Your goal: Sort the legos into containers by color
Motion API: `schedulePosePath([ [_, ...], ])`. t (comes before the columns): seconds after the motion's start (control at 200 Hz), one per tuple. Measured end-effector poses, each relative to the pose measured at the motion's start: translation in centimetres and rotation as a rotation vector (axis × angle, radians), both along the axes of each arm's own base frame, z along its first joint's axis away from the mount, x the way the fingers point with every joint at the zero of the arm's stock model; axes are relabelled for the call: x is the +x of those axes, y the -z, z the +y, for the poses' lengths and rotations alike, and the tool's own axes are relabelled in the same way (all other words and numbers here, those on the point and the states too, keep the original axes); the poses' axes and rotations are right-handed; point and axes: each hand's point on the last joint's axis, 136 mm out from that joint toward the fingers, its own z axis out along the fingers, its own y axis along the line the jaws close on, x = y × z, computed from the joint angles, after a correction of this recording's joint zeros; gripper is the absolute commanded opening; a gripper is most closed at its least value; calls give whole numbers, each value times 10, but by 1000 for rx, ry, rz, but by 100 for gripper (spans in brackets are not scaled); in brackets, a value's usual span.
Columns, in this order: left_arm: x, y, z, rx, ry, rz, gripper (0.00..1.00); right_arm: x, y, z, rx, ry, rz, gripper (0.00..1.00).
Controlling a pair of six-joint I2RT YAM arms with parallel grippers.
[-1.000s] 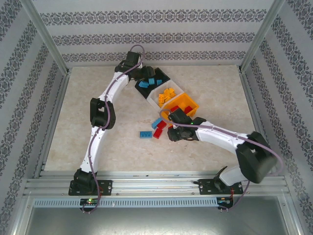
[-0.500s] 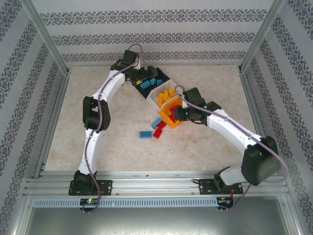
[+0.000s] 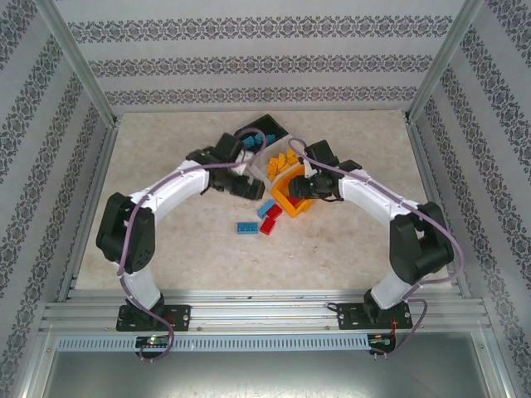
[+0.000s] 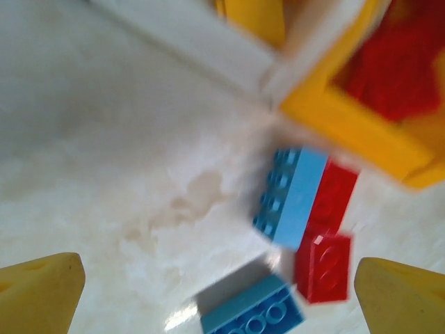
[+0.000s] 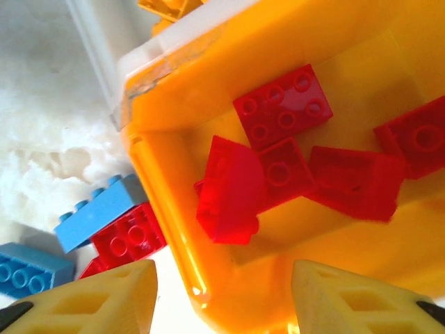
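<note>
Right gripper (image 5: 226, 299) was low over the loose pile a second ago, pinched shut. Now it's above the orange bin (image 5: 167, 209) with its jaws parted and nothing between them. A red brick (image 5: 226, 191) sits blurred just ahead of the fingers, on top of the other red bricks (image 5: 281, 104). I read that as a drop just made, so one more red is sorted.

Left gripper (image 4: 222, 292) has swung back from the black bin (image 3: 264, 128) and opened wide, holding nothing. It hovers over the leftovers: a blue brick (image 4: 292, 198) ahead and slightly right of centre, touching a red one (image 4: 334, 191). Another red (image 4: 323, 268) is nearer the right finger, and a second blue (image 4: 254, 316) lies almost between the tips.

About four loose bricks are left beside the bins. Blue looks like the left arm's next pick.
</note>
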Motion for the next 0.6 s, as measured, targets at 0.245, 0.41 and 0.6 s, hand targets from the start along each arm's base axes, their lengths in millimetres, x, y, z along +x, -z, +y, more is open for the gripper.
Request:
schedulePosePath([
  [0.245, -33, 37, 4, 142, 248, 7, 99, -42, -40, -8, 92, 26, -99, 57],
  [0.41, -44, 45, -8, 161, 414, -12, 99, -68, -29, -17, 117, 56, -72, 58],
  [0.6, -63, 71, -22, 151, 595, 35, 99, -86, -16, -24, 125, 87, -35, 58],
])
